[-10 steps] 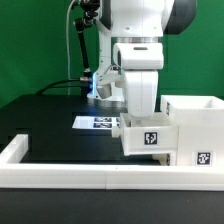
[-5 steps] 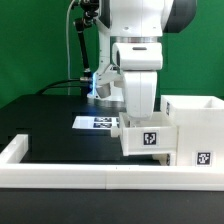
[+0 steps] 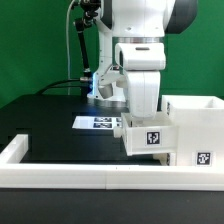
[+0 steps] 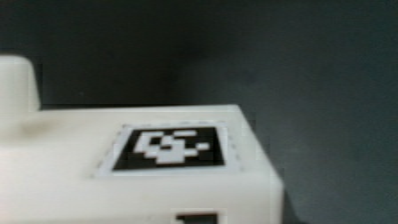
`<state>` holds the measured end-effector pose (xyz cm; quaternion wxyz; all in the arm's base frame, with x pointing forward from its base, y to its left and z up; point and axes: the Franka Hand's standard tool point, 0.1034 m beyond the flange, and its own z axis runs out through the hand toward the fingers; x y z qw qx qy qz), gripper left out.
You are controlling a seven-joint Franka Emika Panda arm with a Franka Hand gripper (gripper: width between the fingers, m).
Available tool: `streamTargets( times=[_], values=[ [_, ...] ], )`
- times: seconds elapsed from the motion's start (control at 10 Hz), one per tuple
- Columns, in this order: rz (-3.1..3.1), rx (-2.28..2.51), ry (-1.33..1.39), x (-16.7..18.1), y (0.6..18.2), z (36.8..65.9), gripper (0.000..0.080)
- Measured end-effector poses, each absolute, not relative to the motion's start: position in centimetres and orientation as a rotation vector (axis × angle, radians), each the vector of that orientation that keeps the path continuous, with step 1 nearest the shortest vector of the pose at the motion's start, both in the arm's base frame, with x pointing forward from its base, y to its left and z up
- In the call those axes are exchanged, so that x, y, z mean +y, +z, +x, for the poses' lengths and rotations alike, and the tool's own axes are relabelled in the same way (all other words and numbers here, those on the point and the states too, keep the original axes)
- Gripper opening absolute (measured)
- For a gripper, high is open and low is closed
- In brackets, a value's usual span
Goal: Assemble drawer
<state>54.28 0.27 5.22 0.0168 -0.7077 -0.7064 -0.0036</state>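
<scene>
A white drawer tray point(image 3: 149, 137) with a black-and-white tag on its near face sits right under my gripper point(image 3: 141, 108). Its right end is against the tall white casing point(image 3: 196, 122), which also carries a tag. The tray hides my fingertips, and it moves with the hand, so the gripper is holding it. In the wrist view the tray point(image 4: 169, 150) and its tag fill the lower half at close range, and no fingers show. A white block point(image 4: 15, 85) shows at the edge beyond it. A second, closed drawer shows below the tray.
A long low white border rail point(image 3: 60, 176) runs along the table's near edge, just below the tray. The marker board point(image 3: 98, 122) lies flat behind the tray. Cables and a stand point(image 3: 82, 60) rise at the back, and the tabletop is black.
The tray and the hand have barely moved. Nothing else has moved.
</scene>
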Motion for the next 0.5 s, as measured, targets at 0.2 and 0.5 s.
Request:
streamTargets(
  times=[0.2, 0.5],
  values=[
    [-2.199, -2.197, -0.014, 0.66, 5.19, 54.41, 0.0041],
    [-2.214, -2.187, -0.019, 1.28, 5.30, 54.60, 0.0041]
  ],
)
